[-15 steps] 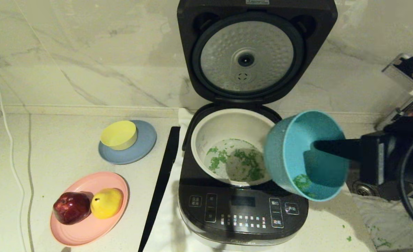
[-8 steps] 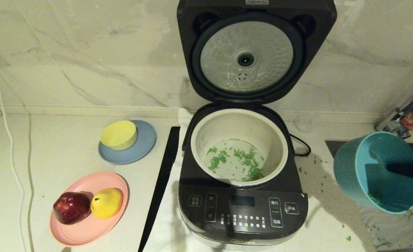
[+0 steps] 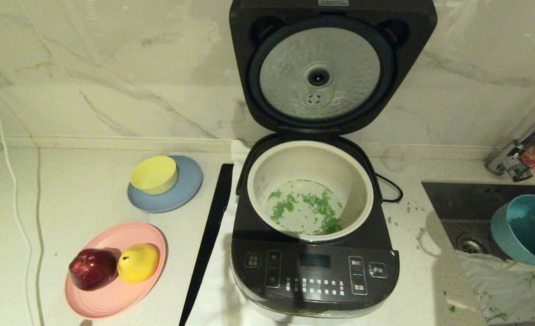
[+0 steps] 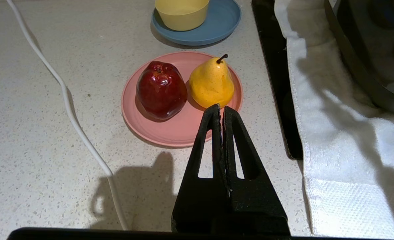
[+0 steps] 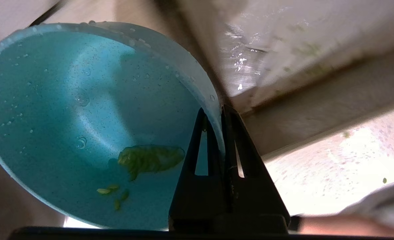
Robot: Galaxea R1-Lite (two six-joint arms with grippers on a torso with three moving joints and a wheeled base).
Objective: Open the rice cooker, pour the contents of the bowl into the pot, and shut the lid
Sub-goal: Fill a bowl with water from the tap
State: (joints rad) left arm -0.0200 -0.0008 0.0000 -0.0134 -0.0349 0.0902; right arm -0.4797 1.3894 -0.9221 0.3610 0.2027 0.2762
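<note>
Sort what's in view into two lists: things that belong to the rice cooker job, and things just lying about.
Job:
rice cooker
lid, standing open
pot
contents, mostly in the pot
bowl, pinched at its rim by the right gripper

Lying about:
yellow bowl on blue plate
apple and pear on pink plate
left gripper, parked near them

teal bowl (image 3: 527, 228), green contents (image 3: 306, 209) in cream pot (image 3: 310, 163), dark grey rice cooker (image 3: 315, 271), dimpled silver lid (image 3: 319, 72).
</note>
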